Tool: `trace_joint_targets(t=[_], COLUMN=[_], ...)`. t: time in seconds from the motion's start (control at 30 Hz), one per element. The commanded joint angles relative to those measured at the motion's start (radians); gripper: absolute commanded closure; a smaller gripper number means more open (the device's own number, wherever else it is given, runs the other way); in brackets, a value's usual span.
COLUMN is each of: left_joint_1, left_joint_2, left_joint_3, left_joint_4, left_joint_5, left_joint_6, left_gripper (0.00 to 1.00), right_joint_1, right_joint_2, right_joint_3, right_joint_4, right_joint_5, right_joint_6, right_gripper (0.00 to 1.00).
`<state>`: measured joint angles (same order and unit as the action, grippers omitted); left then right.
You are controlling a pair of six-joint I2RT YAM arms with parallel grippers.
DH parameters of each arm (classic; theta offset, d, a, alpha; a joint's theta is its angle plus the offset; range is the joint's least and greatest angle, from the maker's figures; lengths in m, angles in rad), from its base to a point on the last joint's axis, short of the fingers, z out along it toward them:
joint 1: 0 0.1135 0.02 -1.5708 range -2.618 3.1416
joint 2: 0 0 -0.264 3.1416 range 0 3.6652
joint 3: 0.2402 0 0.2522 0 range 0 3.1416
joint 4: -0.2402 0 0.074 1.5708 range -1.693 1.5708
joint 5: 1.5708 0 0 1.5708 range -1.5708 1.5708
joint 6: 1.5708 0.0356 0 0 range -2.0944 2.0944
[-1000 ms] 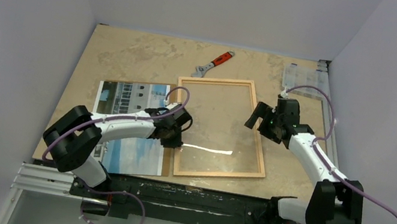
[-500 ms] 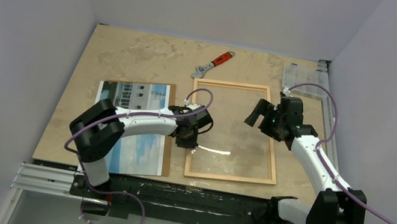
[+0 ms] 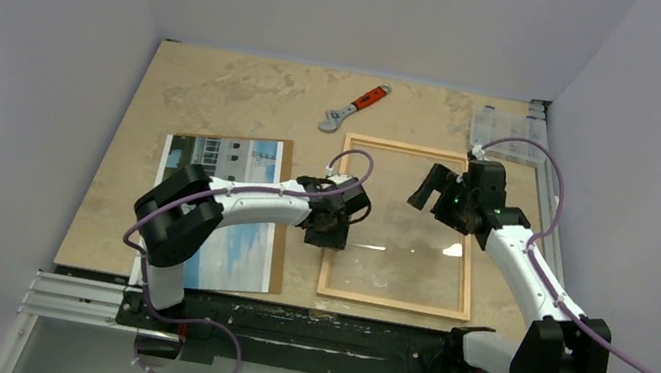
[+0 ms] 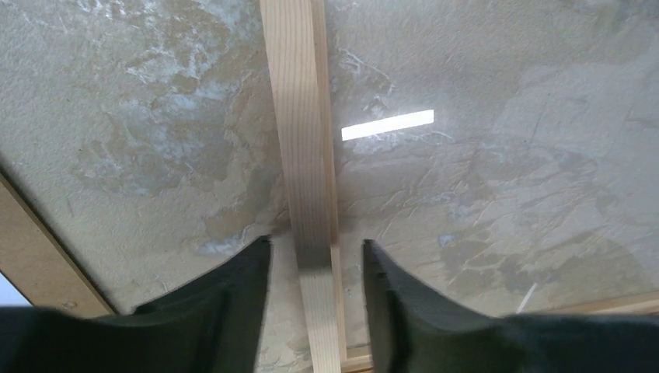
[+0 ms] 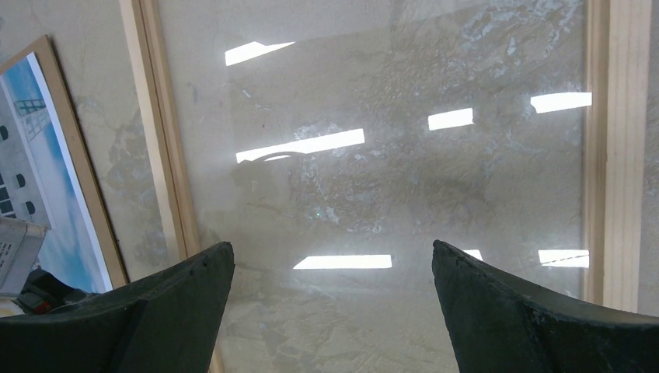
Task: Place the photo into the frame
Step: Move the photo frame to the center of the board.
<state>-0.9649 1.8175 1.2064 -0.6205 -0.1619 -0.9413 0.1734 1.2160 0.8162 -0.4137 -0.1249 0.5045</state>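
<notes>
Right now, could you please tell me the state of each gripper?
Left gripper: open, fingers straddling a wooden strip of the frame without gripping.
Right gripper: open wide above the frame, holding nothing.

On my feed the tabletop (image 3: 221,87) is tan, mottled with pale blotches. Toward its far edge I see a wrench (image 3: 352,109) lying flat on a slant, grey head nearer and to the left, orange handle pointing away to the right. A clear box (image 3: 505,135) sits in the far right corner, its contents too small for me to make out. On the left half a brown board (image 4: 39,252) lies flat, mostly covered, only thin margins showing. Pale walls (image 3: 386,13) close three sides; a metal rail (image 3: 75,296) runs along the near edge.
</notes>
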Motion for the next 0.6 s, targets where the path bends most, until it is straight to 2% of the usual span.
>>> trace_joint_targets(t=[0.0,0.1,0.2,0.37,0.57], left_joint_1=[-0.005,-0.003,0.002,0.037,0.138], left_joint_2=[-0.035,-0.075,-0.143,-0.293,-0.516], left_joint_3=[0.028,0.005,-0.039,-0.176,-0.437], left_joint_4=[0.021,0.041,0.083,0.193,0.290], left_joint_5=[0.005,0.005,0.007,0.022,0.039], left_joint_6=[0.021,0.025,0.033,0.032,-0.009], left_gripper=[0.46,0.29,0.22,0.20,0.20], right_joint_1=[-0.005,-0.005,-0.005,-0.004,0.012], right_joint_2=[-0.028,-0.034,-0.041,-0.053,-0.059], right_joint_3=[0.038,0.035,0.033,0.030,0.007], right_joint_4=[-0.010,-0.008,-0.004,-0.006,0.025], right_joint_5=[-0.026,-0.043,-0.074,-0.122,-0.207], right_joint_6=[0.000,-0.003,-0.016,-0.045,-0.011], right_gripper=[0.03,0.03,0.03,0.03,0.03])
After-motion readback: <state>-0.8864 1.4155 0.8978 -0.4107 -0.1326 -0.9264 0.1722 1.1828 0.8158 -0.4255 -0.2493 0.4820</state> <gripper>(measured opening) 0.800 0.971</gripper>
